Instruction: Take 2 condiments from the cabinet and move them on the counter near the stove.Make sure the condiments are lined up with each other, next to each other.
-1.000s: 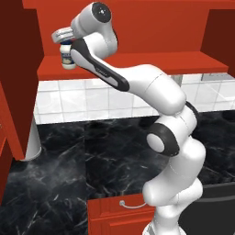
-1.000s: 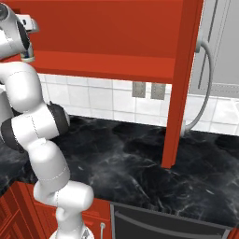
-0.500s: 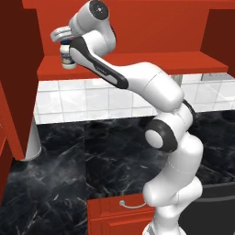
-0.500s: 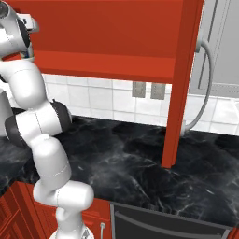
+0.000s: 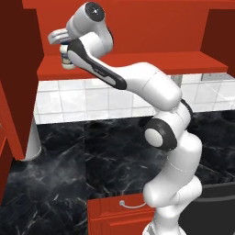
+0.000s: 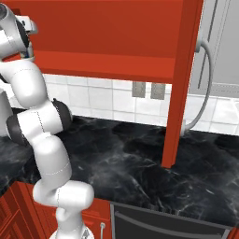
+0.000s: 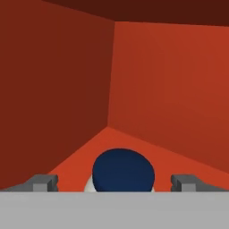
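A white jar with a dark blue lid (image 5: 67, 58) stands on the red shelf of the cabinet (image 5: 137, 62) near its left wall. My gripper (image 5: 63, 45) hangs just above it, reaching into the cabinet. In the hand view the blue lid (image 7: 123, 172) sits between my two fingertips (image 7: 44, 182), with gaps on both sides, so the gripper (image 7: 115, 182) is open and holds nothing. The cabinet's inner corner (image 7: 109, 89) rises behind the jar. Below lies the black marble counter (image 5: 92, 147) (image 6: 140, 163). The stove is out of view.
An open red cabinet door hangs above the counter at the right. A grey curved handle is fixed to it. White tiles (image 5: 92, 98) back the counter. Red drawers with a silver handle (image 5: 128, 204) and a dark appliance front (image 6: 163, 226) sit below.
The arm's elbow has shifted slightly while the hand stays over the jar. The jaws remain open and the jar has not moved.
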### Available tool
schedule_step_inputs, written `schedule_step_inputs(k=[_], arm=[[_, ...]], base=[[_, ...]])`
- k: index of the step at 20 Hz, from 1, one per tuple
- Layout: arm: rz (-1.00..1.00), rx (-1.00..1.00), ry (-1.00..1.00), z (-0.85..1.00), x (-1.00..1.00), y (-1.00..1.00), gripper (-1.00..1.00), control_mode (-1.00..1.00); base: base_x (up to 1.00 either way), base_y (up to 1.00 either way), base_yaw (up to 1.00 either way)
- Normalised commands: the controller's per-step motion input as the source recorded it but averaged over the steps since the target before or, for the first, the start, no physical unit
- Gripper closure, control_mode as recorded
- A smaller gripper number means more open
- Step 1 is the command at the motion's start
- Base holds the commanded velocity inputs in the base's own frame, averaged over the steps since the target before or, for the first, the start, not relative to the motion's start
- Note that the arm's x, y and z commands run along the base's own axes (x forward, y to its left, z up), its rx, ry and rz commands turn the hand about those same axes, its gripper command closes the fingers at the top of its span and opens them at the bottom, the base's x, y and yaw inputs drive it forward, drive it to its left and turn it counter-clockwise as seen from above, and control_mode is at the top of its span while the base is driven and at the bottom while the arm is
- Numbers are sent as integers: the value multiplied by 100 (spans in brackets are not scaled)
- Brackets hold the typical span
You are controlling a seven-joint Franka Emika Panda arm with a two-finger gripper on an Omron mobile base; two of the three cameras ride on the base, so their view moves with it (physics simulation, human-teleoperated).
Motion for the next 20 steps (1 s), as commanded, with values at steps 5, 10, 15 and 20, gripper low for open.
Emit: schedule_step_inputs(k=[5, 10, 15, 20], arm=[[1, 0, 0, -11, 1, 0, -100, -100], [0, 0, 0, -4, 1, 0, -100, -100], [0, 1, 0, -6, 4, -10, -100, -100], [0, 1, 0, -14, 6, -7, -100, -100]], base=[[0, 0, 0], [0, 0, 0], [0, 0, 0], [0, 0, 0]])
